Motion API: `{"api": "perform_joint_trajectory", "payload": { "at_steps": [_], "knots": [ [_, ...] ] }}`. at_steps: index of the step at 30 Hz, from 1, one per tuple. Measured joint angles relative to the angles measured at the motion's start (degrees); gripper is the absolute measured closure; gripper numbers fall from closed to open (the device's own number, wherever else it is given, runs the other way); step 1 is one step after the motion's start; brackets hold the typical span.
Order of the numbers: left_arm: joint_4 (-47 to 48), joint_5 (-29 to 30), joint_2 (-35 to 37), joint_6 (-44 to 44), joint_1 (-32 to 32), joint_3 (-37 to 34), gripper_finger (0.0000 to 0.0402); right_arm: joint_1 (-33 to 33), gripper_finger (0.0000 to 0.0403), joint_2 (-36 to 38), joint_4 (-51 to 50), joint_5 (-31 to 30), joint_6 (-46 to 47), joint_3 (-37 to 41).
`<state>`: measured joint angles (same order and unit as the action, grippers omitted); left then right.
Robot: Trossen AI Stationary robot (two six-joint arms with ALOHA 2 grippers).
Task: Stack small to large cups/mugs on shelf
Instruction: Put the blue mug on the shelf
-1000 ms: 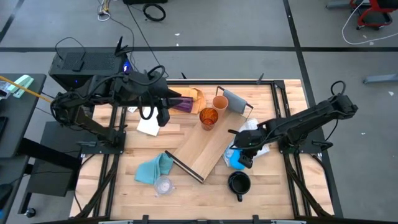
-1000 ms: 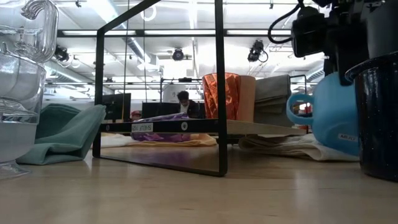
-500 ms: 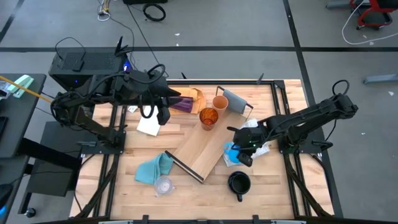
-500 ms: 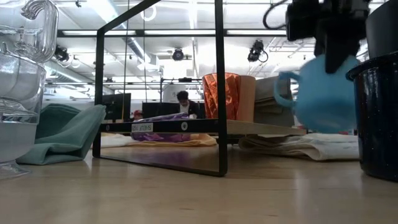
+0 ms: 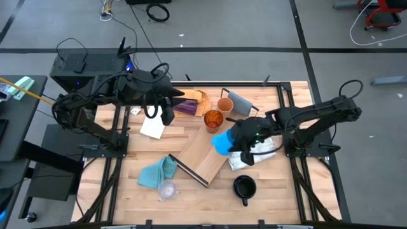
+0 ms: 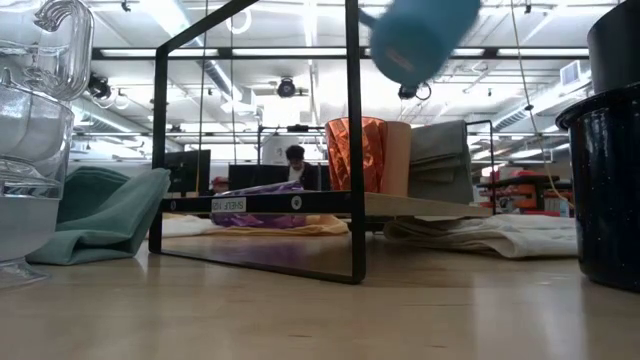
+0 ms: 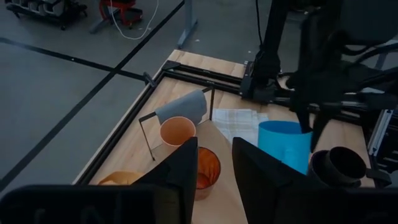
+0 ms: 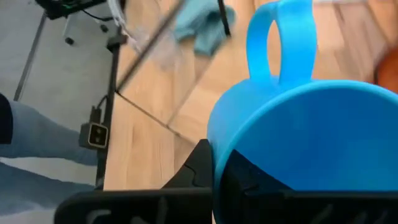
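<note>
A: From above, where is the blue mug (image 5: 222,141)?

B: The right gripper (image 5: 236,144) is closed on its rim and holds it in the air over the shelf (image 5: 210,150), near the amber cup (image 5: 213,119) and the tan cup (image 5: 225,104). I think it is carried there to be stacked. The left gripper (image 5: 166,116) waits beside the shelf's far end, slightly open and holding nothing.

A: And from the table level?

B: The mug (image 6: 415,40) hangs high above the shelf board (image 6: 330,203). The black cup (image 6: 612,150) stands close to the camera.

A: The wrist cameras?

B: The left one shows the mug (image 7: 284,145) beside the amber cup (image 7: 204,167). The right one shows the rim pinched, handle away.

A: The surface and the room?

B: A light wood table (image 5: 273,191) with a teal cloth (image 5: 156,172); behind is a workshop with ceiling lights.
</note>
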<state>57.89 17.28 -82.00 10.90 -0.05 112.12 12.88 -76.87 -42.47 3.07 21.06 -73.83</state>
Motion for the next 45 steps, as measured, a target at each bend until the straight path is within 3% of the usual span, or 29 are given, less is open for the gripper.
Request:
{"api": "perform_joint_trajectory", "payload": {
  "at_steps": [4, 11, 23, 32, 45],
  "knots": [
    [0.0, 0.01, 0.0, 0.22, 0.0, 0.0, 0.0296, -0.93, 0.0397, -6.58, -1.83, 0.59, -3.46, -6.83],
    [-0.04, 0.0, 0.0, 0.44, 0.0, 0.0, 0.0297, -5.09, 0.0397, -18.44, -6.28, 1.24, -0.18, -18.05],
    [-0.17, 0.0, 0.0, 0.37, 0.0, 0.0, 0.0296, -6.06, 0.0397, -30.54, -11.07, 3.41, 4.51, -35.73],
    [-0.22, 0.0, 0.0, 0.28, 0.0, 0.0, 0.0298, -6.76, 0.0397, -35.31, -12.11, 2.52, 10.29, -36.98],
    [-0.22, -0.04, 0.0, 0.26, 0.0, 0.0, 0.0301, -7.19, 0.0397, -36.84, -12.91, -4.89, 15.39, -36.91]
  ]
}}
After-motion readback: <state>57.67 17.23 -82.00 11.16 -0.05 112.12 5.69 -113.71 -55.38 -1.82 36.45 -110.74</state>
